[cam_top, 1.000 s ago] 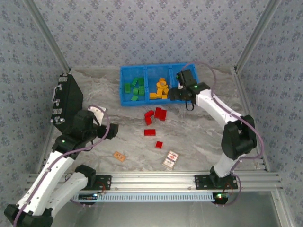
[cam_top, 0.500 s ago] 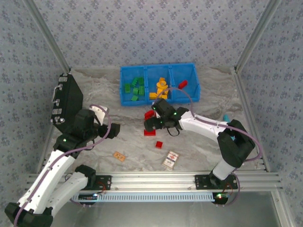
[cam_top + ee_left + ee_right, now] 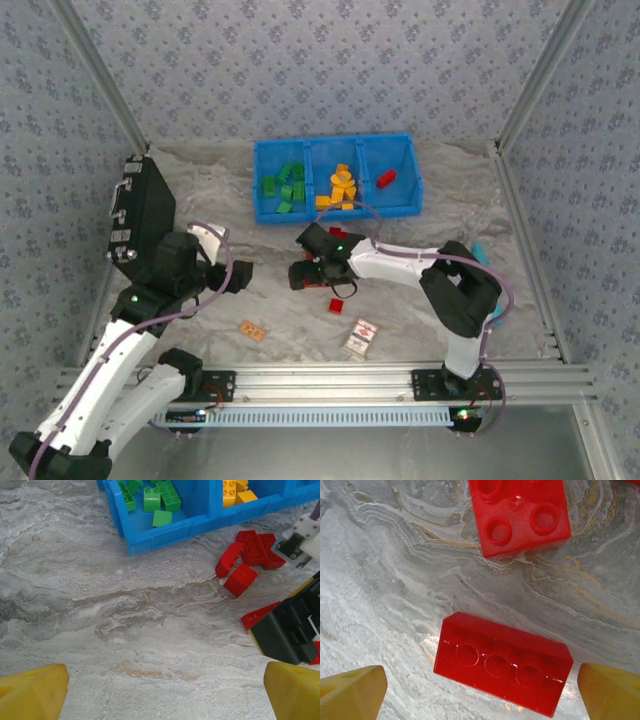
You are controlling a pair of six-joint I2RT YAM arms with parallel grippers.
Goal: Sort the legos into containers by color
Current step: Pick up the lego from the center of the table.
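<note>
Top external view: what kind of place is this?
Likely an enclosed lab robot cell: aluminium extrusion frame, patterned walls on three sides, marble-print tabletop with a blue three-compartment bin.

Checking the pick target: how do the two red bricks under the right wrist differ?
The long red brick shows three flush circles; the studded red brick shows raised studs. The long one lies whole between the right fingers; the studded one lies beyond them, cut by the frame edge. Both are red, on the table.
</note>
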